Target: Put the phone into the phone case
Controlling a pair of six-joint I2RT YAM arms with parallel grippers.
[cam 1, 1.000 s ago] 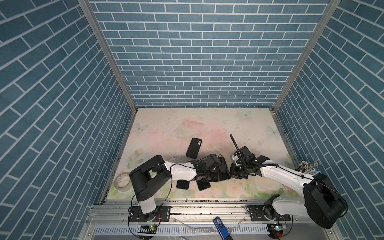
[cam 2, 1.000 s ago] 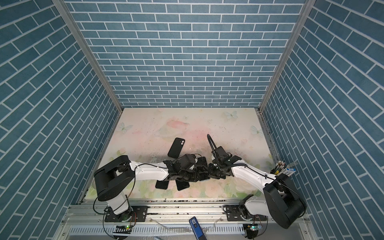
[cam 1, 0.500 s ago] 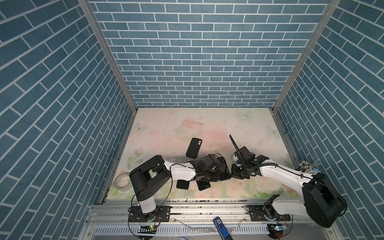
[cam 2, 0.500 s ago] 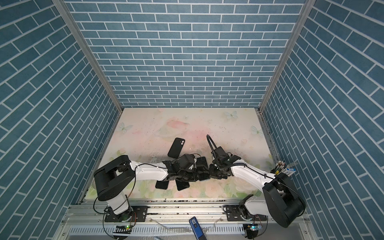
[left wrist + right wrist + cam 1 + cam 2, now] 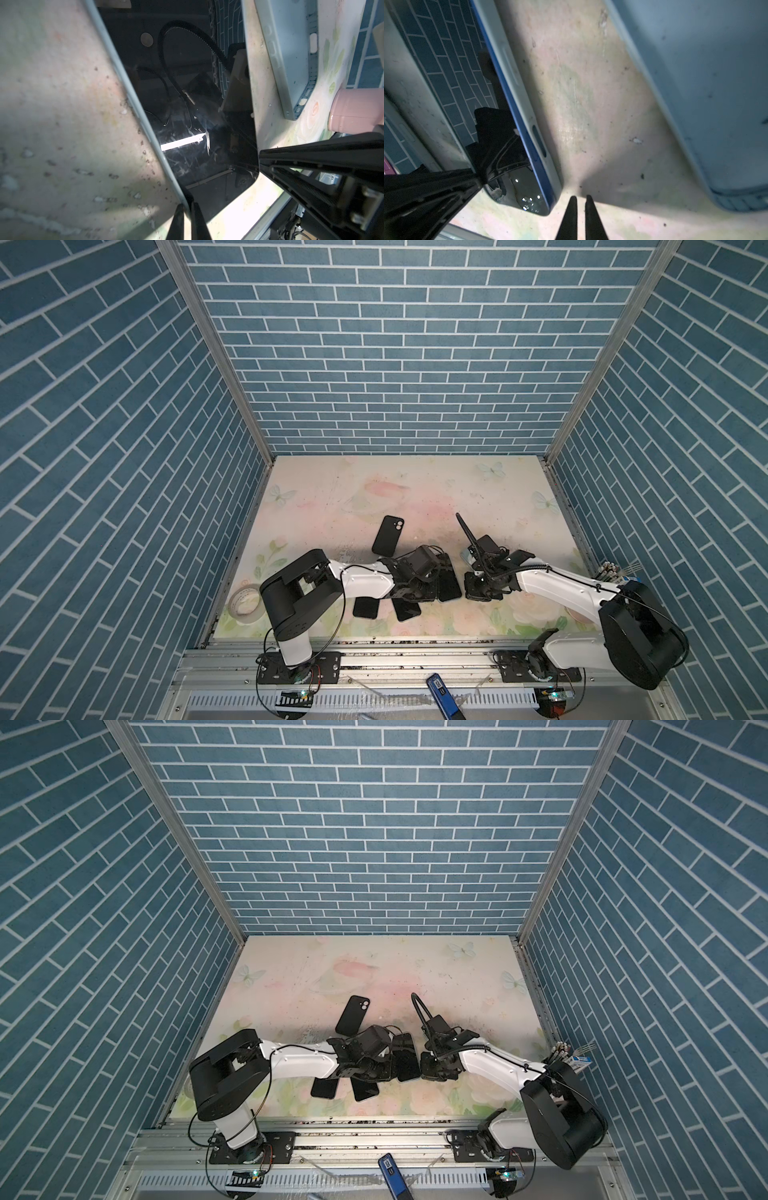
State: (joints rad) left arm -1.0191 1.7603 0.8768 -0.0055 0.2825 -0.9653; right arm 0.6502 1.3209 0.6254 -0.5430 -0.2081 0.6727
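Observation:
A phone [image 5: 449,587] with a black glossy screen [image 5: 197,135] and a blue edge [image 5: 517,124] lies near the table's front middle. My left gripper [image 5: 188,205] is shut on the phone's long edge near one corner, pinching it between both fingers. It reaches in from the left in both top views [image 5: 432,589]. My right gripper [image 5: 580,199] is shut and holds nothing. It sits low over the table just beside the phone's corner, on its right [image 5: 473,593]. The black phone case [image 5: 388,535] with a camera cutout [image 5: 353,1016] lies flat further back and to the left, apart from both grippers.
Two more dark phones [image 5: 365,608] [image 5: 406,609] lie under the left arm near the front edge. A pale blue open phone case lies close to the right gripper. A tape roll [image 5: 245,603] sits at the front left. A pink cup-like thing [image 5: 353,112] shows in the left wrist view.
My left gripper's jaws have closed onto the phone's edge. Both arms have stayed almost in place, and the right gripper has not changed.

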